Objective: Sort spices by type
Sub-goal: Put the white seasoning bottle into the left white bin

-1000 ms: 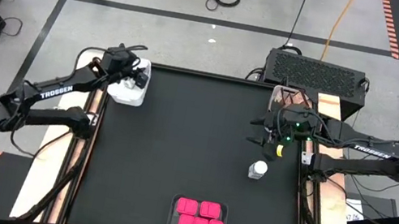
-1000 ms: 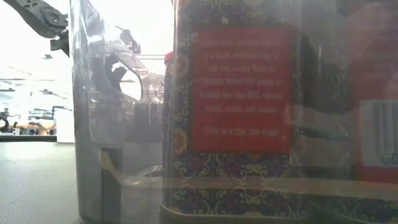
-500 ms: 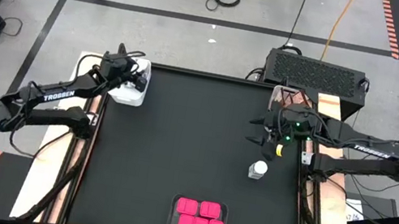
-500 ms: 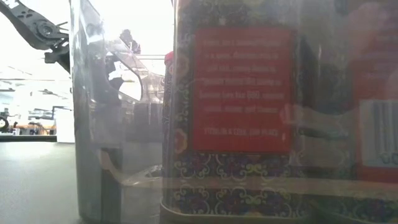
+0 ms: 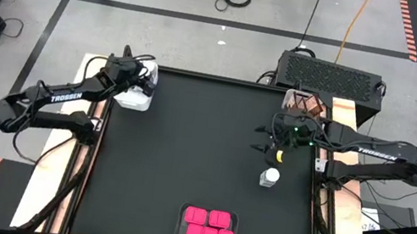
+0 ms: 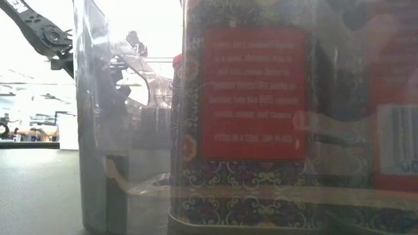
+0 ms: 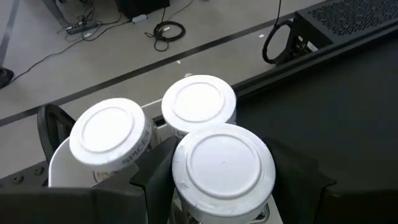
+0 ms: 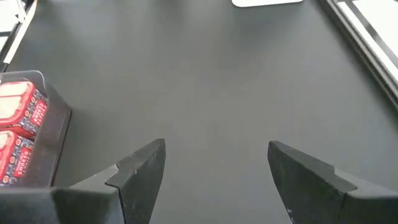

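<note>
Left pincer (image 7: 217, 199) clamped on upright white-lidded jar (image 7: 223, 165), lid skyward; right pincer (image 8: 214, 168) wide open, empty.

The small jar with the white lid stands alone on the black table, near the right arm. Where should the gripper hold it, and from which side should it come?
Judging by the high view, the jar stands upright, with bare table all around. The open right gripper could come straight down and close on its round side just below the lid.
</note>
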Controlling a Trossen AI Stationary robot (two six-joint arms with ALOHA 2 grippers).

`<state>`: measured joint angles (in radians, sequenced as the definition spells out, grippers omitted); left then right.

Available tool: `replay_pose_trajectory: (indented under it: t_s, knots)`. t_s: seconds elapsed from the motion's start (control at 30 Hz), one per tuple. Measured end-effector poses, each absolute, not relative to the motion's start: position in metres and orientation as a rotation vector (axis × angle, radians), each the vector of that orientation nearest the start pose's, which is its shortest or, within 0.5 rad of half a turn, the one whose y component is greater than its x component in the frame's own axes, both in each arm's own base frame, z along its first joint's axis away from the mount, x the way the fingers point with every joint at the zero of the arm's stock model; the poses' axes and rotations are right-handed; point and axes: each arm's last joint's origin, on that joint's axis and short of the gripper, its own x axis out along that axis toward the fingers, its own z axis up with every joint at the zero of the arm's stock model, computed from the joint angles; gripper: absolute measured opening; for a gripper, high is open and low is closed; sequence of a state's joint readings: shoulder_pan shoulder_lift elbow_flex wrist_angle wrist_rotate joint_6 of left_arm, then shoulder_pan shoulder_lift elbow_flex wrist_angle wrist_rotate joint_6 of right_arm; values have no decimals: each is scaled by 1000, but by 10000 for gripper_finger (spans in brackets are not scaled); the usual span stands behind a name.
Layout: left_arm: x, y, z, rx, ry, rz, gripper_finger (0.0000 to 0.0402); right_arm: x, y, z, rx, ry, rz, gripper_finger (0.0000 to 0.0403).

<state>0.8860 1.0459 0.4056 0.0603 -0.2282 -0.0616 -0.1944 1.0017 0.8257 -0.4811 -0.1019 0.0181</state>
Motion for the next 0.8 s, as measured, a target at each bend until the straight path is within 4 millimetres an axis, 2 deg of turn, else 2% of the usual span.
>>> replay_pose_trajectory:
  t_s: [0.8]
  knots:
    - [124,163,180,-247,530,1102,237,205,-37,280,104,667,-90,279]
